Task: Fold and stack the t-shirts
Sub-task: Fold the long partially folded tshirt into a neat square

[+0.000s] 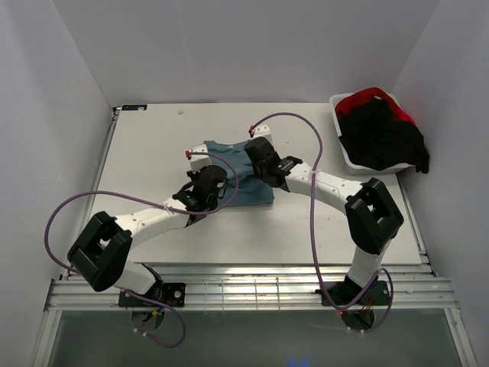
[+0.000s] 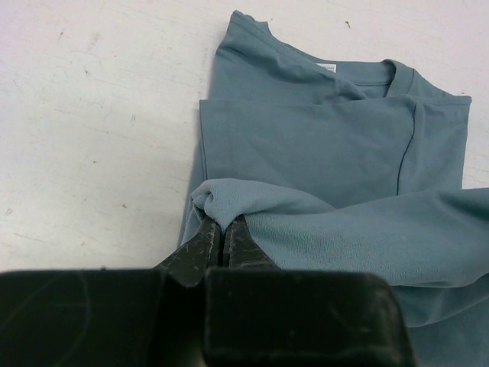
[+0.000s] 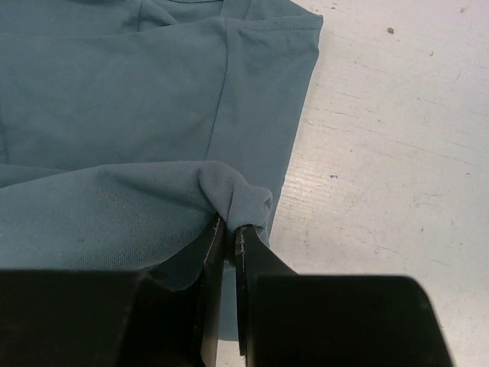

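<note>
In the top view, the teal tee [image 1: 241, 167] is seen near the middle of the table [image 1: 306, 229], partly folded and half covered by both arms, so its long axis cannot be told there. The left gripper [image 1: 205, 186] is set at its left edge and the right gripper [image 1: 261, 157] at its right edge. A tub [image 1: 341, 141] stands well apart at the far right corner, with a black tee [image 1: 382, 138] and a red tee [image 1: 367, 98] heaped in it. In the left wrist view, the teal tee [image 2: 321, 145] is laid with its collar [image 2: 397, 76] and tag [image 2: 327, 69] at the far end, pointing away from the left gripper [image 2: 223, 229], which is clenched on a raised fold of the hem. In the right wrist view, a bunched hem corner of the teal tee [image 3: 114, 99] is pinched by the right gripper [image 3: 229, 233] above the bare table [image 3: 397, 153].
</note>
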Robot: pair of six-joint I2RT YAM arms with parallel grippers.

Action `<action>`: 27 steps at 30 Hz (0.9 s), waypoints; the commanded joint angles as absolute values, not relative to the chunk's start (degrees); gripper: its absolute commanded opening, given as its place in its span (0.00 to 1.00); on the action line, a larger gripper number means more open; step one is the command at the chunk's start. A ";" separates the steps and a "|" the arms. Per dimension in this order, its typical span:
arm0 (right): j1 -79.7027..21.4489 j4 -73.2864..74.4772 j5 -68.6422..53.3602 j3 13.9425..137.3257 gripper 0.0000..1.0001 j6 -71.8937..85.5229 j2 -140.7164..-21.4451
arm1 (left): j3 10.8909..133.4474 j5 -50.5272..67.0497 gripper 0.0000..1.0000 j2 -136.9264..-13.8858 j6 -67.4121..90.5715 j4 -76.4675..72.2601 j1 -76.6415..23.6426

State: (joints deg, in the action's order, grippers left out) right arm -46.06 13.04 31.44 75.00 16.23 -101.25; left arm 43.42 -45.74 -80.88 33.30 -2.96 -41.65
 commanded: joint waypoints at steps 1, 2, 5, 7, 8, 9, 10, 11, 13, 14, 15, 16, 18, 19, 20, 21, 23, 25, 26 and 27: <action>-44.56 10.28 30.76 78.92 0.08 14.24 -102.56 | 46.40 -43.86 0.00 -82.08 31.03 -6.42 -39.64; -44.21 10.28 30.67 79.36 0.08 14.15 -102.83 | 46.75 -43.60 0.00 -82.52 30.94 -6.50 -39.38; -43.51 10.28 30.24 80.94 0.08 13.62 -103.80 | 48.07 -42.89 0.00 -83.67 30.24 -7.38 -38.32; -42.80 10.28 29.62 81.82 0.08 13.36 -104.67 | 49.30 -42.10 0.00 -84.63 29.62 -8.00 -37.27; -42.19 10.28 29.53 82.70 0.08 13.01 -104.94 | 49.83 -41.93 0.00 -85.07 29.45 -8.00 -36.83; -41.93 10.28 29.10 83.23 0.08 12.83 -105.81 | 50.88 -41.75 0.00 -85.60 29.27 -8.09 -36.48; -41.66 10.37 28.83 83.75 0.08 12.66 -106.17 | 51.32 -40.96 0.00 -86.04 29.01 -8.00 -35.69; -41.14 10.28 28.57 84.63 0.08 12.31 -106.52 | 51.76 -40.61 0.00 -87.00 29.00 -8.09 -35.25; -40.61 10.28 27.95 85.51 0.08 12.04 -107.84 | 52.82 -39.82 0.00 -88.06 28.92 -8.35 -34.28; -40.17 10.28 27.86 86.04 0.08 11.78 -108.36 | 53.08 -39.12 0.00 -89.02 28.74 -8.70 -33.84; -39.91 10.37 27.43 87.09 0.08 11.60 -109.50 | 53.35 -38.76 0.00 -89.64 28.65 -8.96 -33.58; -39.73 10.37 27.16 87.62 0.08 11.34 -110.12 | 54.22 -38.32 0.00 -90.34 28.57 -9.05 -32.79; -39.03 10.28 26.63 89.37 0.08 10.90 -111.96 | 55.28 -37.18 0.00 -92.28 28.13 -9.31 -31.82; -38.76 10.28 26.46 89.91 0.08 10.81 -112.41 | 56.24 -36.74 0.00 -92.98 28.04 -9.49 -31.56; -38.41 10.37 26.28 90.43 0.08 10.72 -113.11 | 56.60 -35.96 0.00 -93.60 27.86 -9.84 -31.29; -38.15 10.37 26.02 91.40 0.08 10.55 -113.99 | 57.04 -35.60 0.00 -94.82 27.43 -10.19 -31.03; -37.71 10.28 25.75 92.37 0.08 10.46 -115.22 | 58.18 -34.72 0.00 -96.06 26.99 -10.89 -30.50; -37.18 10.37 25.31 93.42 0.08 10.28 -115.84 | 59.41 -34.28 0.00 -97.64 26.72 -11.16 -30.06; -37.09 10.37 25.23 93.51 0.08 10.28 -115.93 | 59.76 -34.02 0.00 -97.99 26.63 -11.34 -29.88; -37.00 10.28 25.31 93.69 0.08 10.28 -115.93 | 60.11 -33.75 0.00 -98.52 26.54 -11.42 -29.71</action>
State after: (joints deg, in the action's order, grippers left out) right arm -37.87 11.94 24.84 90.35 11.40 -116.22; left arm 57.28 -34.83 -98.67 27.75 -9.21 -30.65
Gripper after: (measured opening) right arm 0.109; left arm 0.028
